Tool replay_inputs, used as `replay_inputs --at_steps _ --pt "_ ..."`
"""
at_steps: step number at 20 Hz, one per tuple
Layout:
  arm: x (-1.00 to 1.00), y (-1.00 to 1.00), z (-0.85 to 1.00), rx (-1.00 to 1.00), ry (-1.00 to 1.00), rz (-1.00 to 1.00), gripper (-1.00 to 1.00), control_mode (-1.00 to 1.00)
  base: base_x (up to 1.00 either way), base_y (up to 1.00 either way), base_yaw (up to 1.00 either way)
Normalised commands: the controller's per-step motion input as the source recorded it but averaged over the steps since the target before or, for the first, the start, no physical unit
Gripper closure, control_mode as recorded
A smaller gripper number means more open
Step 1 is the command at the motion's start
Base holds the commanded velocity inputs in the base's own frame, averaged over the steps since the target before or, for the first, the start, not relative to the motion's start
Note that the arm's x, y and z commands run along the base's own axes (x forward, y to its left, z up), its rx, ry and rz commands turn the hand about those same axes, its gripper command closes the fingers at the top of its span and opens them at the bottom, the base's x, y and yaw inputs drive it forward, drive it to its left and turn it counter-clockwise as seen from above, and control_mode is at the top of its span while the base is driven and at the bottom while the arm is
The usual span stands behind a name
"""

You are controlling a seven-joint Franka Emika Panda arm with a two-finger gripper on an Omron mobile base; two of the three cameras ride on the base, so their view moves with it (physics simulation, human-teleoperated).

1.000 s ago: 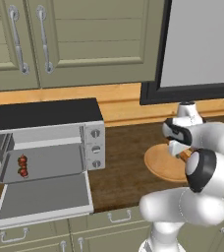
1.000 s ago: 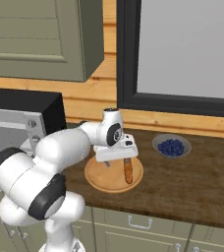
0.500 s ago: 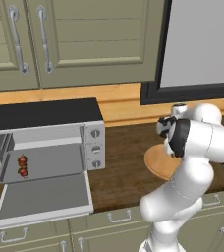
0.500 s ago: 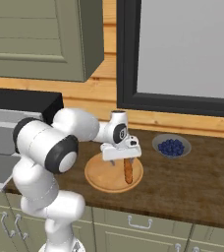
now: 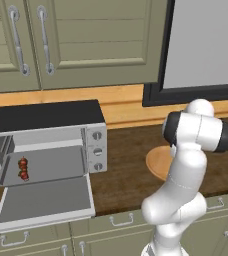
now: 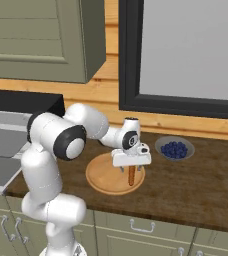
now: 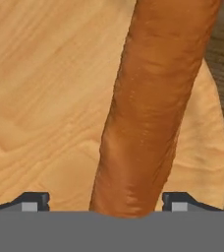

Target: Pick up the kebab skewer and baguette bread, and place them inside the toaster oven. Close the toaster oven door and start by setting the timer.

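Poised directly over the baguette point(image 6: 131, 175), hand point(image 6: 129, 170) pointing straight down, fingers point(image 7: 33, 201) spread to either side of the loaf with bare board visible between each tip and the crust. Not yet pinching anything. Seen from the hand camera, runs lengthwise between the two tips, long axis crossing the line from finger to finger, so a squeeze would seemingly catch it across its narrow width. Lies flat on a round wooden board point(image 6: 102, 177), toward the board's right half, on the dark wood-grain table point(image 6: 201, 185) right of the toaster oven point(image 5: 51, 142).

Slim, rounded, orange-brown, with a matte, faintly pitted and ridged crust; likely firm enough to grip without crushing, though only a guess. Board pale, smooth, with a soft grain. Just beyond, to the right, a small grey bowl of blueberries point(image 6: 174, 149), clear of the hand.

Over at the left, oven standing open, door point(image 5: 45, 202) folded down flat toward the near edge, silver frame around a grey pane. Kebab skewer point(image 5: 23, 168) already inside, resting near the left wall on the metal tray, a short stack of dark red chunks. Three round knobs point(image 5: 97, 150) stacked down the right-hand panel, black top above.
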Motion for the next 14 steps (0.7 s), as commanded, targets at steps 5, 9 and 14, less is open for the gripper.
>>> replay_inputs --at_steps 5,9,14 --pt "0.00 0.08 -0.29 0.03 0.00 0.00 1.00 -1.00 0.00 0.00 0.00" --pt "0.00 0.19 -0.28 0.00 0.00 0.00 1.00 -1.00 0.00 0.00 0.00" --pt "-0.27 0.37 0.12 0.00 0.00 0.00 1.00 -1.00 0.00 0.00 0.00"
